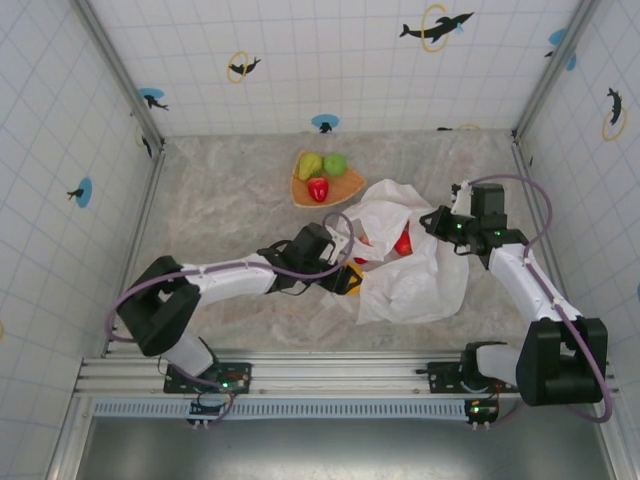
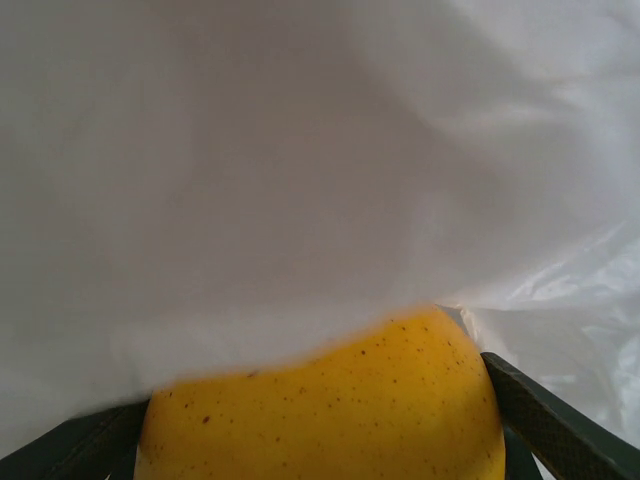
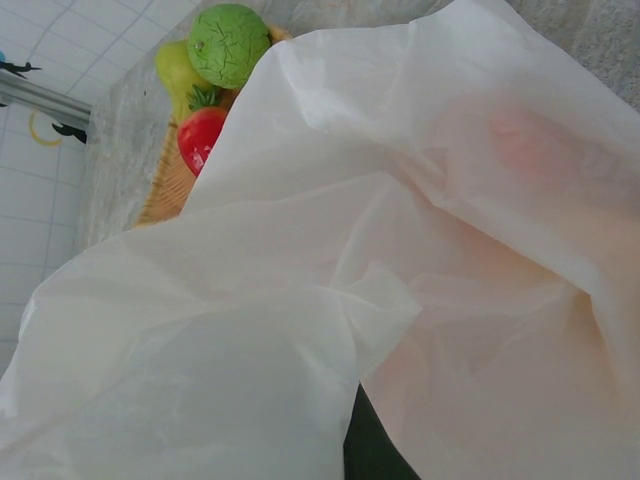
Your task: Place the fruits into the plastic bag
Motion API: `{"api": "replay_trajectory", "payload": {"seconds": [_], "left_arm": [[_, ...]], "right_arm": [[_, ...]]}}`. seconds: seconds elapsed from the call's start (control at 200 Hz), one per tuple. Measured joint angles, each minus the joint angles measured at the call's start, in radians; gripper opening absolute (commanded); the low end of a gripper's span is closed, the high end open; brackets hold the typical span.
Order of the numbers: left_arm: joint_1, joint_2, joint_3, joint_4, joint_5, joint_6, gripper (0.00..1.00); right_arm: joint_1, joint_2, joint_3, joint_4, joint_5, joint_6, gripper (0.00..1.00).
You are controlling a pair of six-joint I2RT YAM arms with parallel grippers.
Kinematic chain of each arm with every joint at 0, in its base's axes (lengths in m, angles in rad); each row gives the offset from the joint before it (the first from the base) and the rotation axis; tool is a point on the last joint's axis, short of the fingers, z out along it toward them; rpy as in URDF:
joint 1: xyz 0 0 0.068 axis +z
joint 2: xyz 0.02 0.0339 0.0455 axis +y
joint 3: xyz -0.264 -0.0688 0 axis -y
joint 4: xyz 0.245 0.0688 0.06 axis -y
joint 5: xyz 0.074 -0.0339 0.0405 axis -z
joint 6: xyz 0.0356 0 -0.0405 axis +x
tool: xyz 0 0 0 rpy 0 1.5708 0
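Observation:
The plastic bag [image 1: 415, 265] lies crumpled at the table's middle, and red fruit [image 1: 403, 243] shows inside it. My left gripper [image 1: 347, 278] is at the bag's left edge, shut on a yellow-orange speckled fruit [image 2: 320, 410]. That fruit sits between the dark fingers [image 2: 560, 430], with bag film [image 2: 300, 170] draped just above it. My right gripper [image 1: 436, 222] is shut on the bag's upper right edge. Wrinkled film [image 3: 300, 300] covers its jaws and one dark finger [image 3: 375, 452] peeks out. A yellow-green fruit [image 1: 309, 165], a green one [image 1: 335, 164] and a red one [image 1: 318, 188] rest behind the bag.
The three loose fruits lie on a tan heart-shaped plate [image 1: 345, 185], which also appears at the right wrist view's upper left [image 3: 165, 190]. Tiled walls close in the marbled table [image 1: 220, 200] on three sides. A metal rail [image 1: 340, 375] runs along the near edge.

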Motion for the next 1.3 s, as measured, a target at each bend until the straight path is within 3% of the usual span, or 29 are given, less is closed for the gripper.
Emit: {"api": "replay_trajectory", "payload": {"seconds": [0.2, 0.716, 1.086, 1.296], "left_arm": [[-0.001, 0.117, 0.073, 0.069, -0.031, -0.015, 0.49], [-0.002, 0.297, 0.266, 0.431, -0.116, -0.209, 0.53], [-0.027, 0.483, 0.420, 0.484, -0.207, -0.238, 0.64], [-0.042, 0.502, 0.441, 0.476, -0.237, -0.233, 0.73]], "right_arm": [[0.005, -0.002, 0.000, 0.003, -0.010, 0.008, 0.03], [0.045, -0.002, 0.000, 0.018, -0.034, 0.011, 0.03], [0.046, -0.002, 0.000, 0.018, -0.048, 0.006, 0.03], [0.045, -0.002, 0.000, 0.018, -0.047, -0.002, 0.03]]}}
